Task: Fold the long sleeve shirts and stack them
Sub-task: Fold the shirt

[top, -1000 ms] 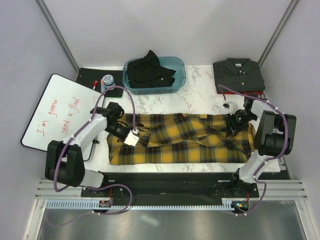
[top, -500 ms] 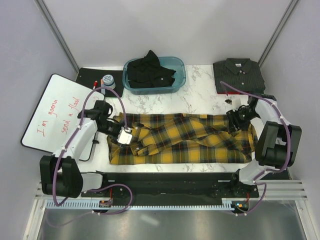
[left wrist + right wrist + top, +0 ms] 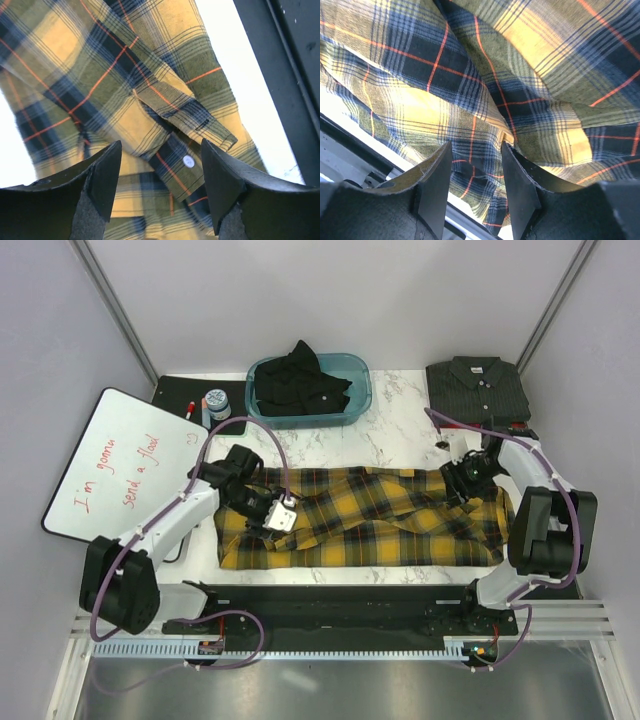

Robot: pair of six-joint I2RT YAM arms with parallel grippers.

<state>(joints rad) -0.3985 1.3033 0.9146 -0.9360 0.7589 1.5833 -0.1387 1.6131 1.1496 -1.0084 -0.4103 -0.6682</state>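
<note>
Blue bin [image 3: 358, 406] holds the black shirt [image 3: 300, 385]. Plaid shirt [image 3: 380, 525] spread in front of the bin — left tool [image 3: 160, 150] part open above it, right tool [image 3: 476, 146] part open, empty. Charcoal shirt [image 3: 480, 390] folded right of bin.

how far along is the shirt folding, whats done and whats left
Done: the charcoal shirt sits folded at the far right corner. In hand: the plaid shirt lies spread across the table, the left pincer and right pincer open over its ends. Left: finishing that fold, then the black shirt heaped in the blue bin.
</note>
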